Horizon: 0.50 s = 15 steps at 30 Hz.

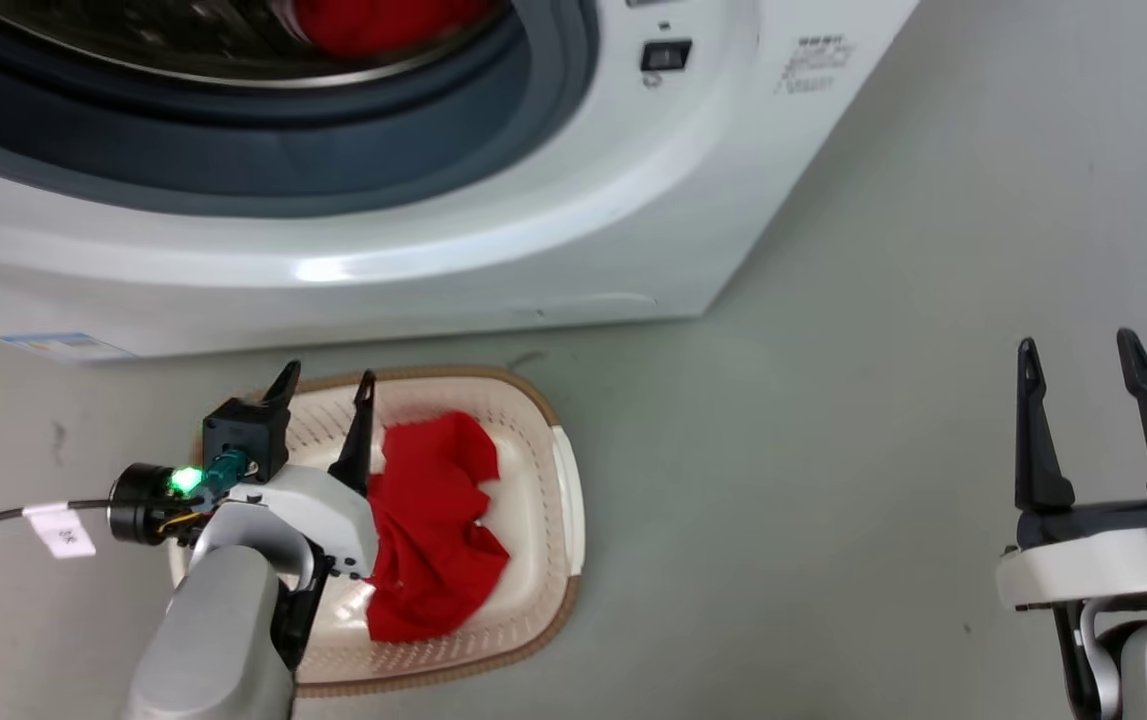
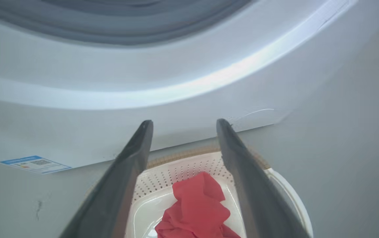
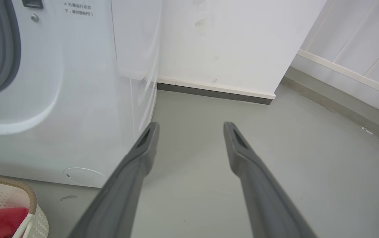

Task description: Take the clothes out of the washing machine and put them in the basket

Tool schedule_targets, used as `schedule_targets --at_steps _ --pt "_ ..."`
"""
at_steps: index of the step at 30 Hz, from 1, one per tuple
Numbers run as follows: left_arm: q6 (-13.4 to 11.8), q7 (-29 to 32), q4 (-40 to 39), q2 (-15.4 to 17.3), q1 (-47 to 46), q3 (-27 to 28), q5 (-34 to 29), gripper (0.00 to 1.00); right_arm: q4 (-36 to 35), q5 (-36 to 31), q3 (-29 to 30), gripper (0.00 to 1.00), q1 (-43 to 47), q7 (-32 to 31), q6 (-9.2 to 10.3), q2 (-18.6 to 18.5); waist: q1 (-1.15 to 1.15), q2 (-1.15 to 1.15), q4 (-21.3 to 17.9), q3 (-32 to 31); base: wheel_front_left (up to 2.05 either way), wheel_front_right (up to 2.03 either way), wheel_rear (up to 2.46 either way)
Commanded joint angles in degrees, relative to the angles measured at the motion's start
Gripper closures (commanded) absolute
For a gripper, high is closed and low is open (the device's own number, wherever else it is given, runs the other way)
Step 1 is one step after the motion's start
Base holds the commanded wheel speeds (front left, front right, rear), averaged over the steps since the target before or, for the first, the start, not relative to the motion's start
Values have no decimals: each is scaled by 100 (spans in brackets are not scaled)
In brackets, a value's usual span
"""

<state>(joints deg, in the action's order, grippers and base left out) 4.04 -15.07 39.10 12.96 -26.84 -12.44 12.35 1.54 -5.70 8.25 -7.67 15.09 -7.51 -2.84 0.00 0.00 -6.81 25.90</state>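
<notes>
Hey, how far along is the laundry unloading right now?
Done: one red garment lies in the basket. In hand: nothing; the left gripper hovers over the basket, jaws open, and the right gripper is open too. Left: the second red garment inside the washing machine.

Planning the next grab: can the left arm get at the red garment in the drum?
Probably yes: the left gripper is open and empty over the basket, and nothing blocks the garment in the washing machine.
</notes>
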Motion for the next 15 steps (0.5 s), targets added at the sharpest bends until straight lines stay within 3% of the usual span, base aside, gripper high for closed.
schedule_targets --at_steps 1,8,15 --pt "37 -15 -153 -32 103 45 -41 0 33 -12 22 0 90 13 5 -8 0 0 215 -331 0 0 0" --pt "149 -15 -1342 -302 689 456 -165 0 192 42 63 0 205 12 4 -7 0 0 423 -793 0 0 0" --pt "296 -15 -1728 -287 601 496 -253 0 183 96 -22 0 203 12 4 -8 0 0 352 -775 0 0 0"
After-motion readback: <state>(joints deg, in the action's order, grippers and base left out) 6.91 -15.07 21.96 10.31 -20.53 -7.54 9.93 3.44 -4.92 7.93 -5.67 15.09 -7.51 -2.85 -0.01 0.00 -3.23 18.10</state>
